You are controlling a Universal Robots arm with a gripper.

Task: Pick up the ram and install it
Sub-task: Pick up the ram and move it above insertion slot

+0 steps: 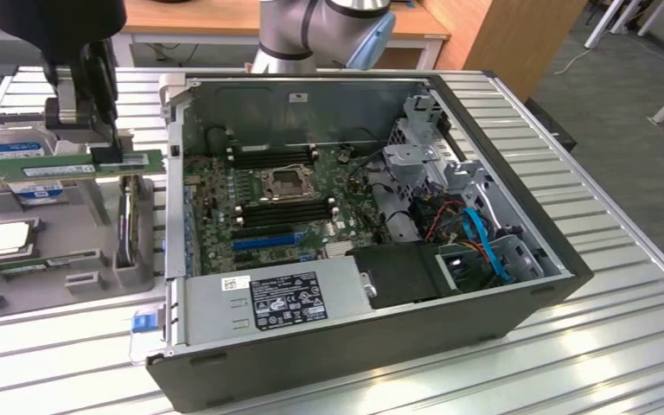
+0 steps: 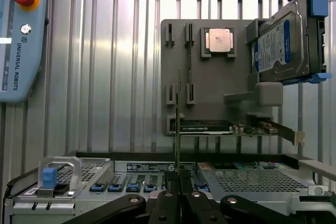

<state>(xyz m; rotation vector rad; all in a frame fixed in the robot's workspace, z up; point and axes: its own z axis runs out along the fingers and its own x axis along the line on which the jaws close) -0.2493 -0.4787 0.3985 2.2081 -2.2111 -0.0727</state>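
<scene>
The pincer (image 1: 99, 152) is clenched on the ram (image 1: 44, 169), held long and level over the gray holder (image 1: 84, 281) at the exterior view's left, with the open computer (image 1: 517, 311) beside it toward the exterior view's right.

Silver-grey tubular arm (image 1: 309, 30), light-blue joint cap (image 1: 373, 47), black end effector (image 2: 178, 184)

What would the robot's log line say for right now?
end effector: shut on ram | ram: over gray holder, beside computer case | installed: not yet
</scene>
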